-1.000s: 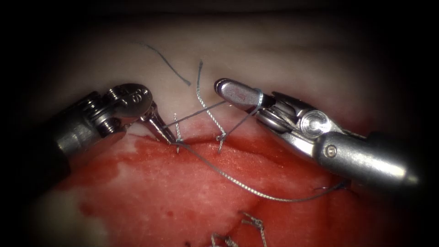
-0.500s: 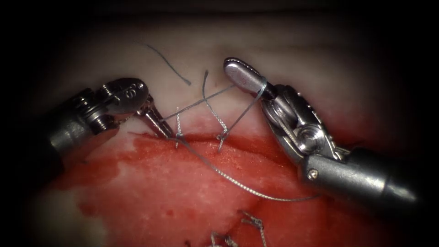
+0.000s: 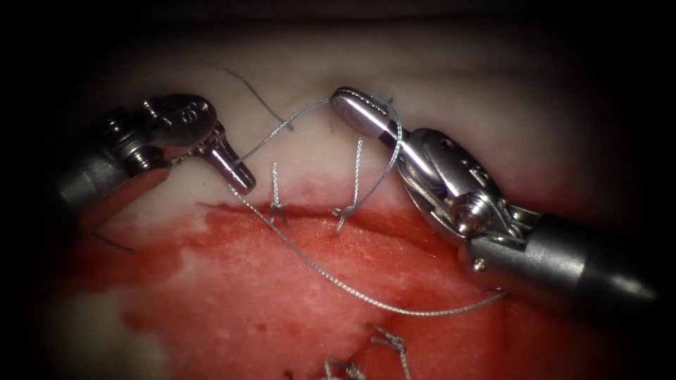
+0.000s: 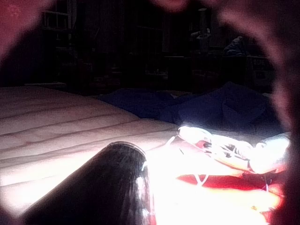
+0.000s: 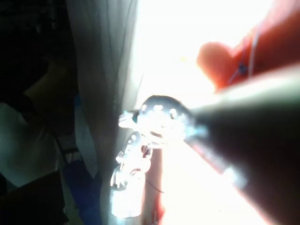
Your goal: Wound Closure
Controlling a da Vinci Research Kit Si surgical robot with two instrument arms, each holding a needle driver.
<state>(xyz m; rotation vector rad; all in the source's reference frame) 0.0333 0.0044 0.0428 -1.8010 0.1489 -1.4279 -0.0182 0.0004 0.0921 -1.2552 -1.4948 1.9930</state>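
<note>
I see the thin grey braided thread [image 3: 331,278] running from my left needle driver's jaws in a long slack curve over the red-stained tissue [image 3: 232,281] toward the right. Another strand is wrapped around the right arm's silver needle driver [image 3: 355,109], whose jaws are pressed together with the loop around them. Since half a second ago, my left arm's steel needle driver [image 3: 239,179] has lifted off the cut, left of the stitch, its jaws pinching the thread, and the strand from it to the right tool now arcs upward. I cannot make out the needle.
</note>
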